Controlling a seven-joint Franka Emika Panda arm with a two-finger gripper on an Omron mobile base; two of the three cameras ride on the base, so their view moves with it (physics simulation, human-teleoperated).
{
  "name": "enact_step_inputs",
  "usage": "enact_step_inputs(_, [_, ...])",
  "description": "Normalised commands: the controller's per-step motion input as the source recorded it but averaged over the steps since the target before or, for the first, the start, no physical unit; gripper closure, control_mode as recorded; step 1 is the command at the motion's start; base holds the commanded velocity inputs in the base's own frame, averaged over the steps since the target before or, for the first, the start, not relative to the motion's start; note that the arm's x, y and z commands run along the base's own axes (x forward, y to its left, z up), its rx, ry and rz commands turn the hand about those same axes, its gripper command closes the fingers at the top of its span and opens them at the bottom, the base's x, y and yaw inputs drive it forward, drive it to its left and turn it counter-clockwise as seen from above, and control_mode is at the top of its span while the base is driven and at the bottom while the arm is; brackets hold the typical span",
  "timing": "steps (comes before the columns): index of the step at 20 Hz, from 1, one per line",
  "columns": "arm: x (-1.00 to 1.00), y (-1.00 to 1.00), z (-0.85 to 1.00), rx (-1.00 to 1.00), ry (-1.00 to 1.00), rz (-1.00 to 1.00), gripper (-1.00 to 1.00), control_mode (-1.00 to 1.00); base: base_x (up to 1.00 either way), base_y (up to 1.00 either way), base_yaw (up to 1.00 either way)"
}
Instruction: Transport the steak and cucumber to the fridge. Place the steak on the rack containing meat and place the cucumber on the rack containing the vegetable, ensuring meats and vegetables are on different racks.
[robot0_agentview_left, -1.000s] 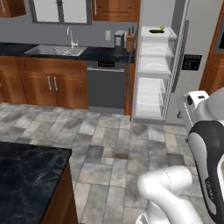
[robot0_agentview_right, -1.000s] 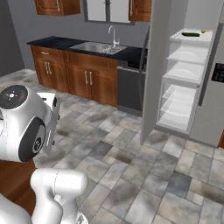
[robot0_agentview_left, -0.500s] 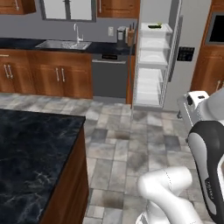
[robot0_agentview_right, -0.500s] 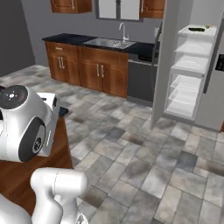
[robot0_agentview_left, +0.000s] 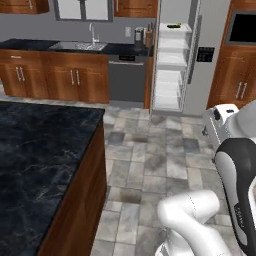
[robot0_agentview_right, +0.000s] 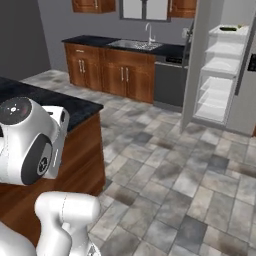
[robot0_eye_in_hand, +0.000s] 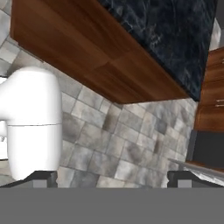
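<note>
Base: I've backed off, fridge (robot0_agentview_left: 172, 65) now farther | island counter (robot0_agentview_left: 40, 150) come into view | gripper (robot0_eye_in_hand: 109, 177): jaws wide, empty | steak, cucumber: pickup pending.

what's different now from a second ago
The base has driven, so the whole view has shifted: the dark-topped island counter has slid further into the left base view and the open fridge sits further off. Nothing was taken hold of or let go. The gripper stays open and empty, and the dark green item on the fridge's top shelf has not moved.
</note>
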Motion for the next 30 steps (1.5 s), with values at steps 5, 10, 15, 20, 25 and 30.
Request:
enact_step_inputs(5, [0.00,0.00,0.00,0.00,0.00,0.00,-1.00,1.00,-1.00,0.04,0.00])
enact_step_inputs(10, [0.00,0.00,0.00,0.00,0.00,0.00,-1.00,1.00,-1.00,0.21,0.00])
enact_step_inputs(15, [0.00,0.00,0.00,0.00,0.00,0.00,-1.00,1.00,-1.00,0.85,-0.01])
enact_step_inputs(20, [0.00,0.00,0.00,0.00,0.00,0.00,-1.00,1.00,-0.92,1.00,0.00])
enact_step_inputs(25, [0.00,0.00,0.00,0.00,0.00,0.00,-1.00,1.00,-0.58,1.00,0.00])
enact_step_inputs(30, [0.00,0.00,0.00,0.00,0.00,0.00,-1.00,1.00,-0.23,1.00,0.06])
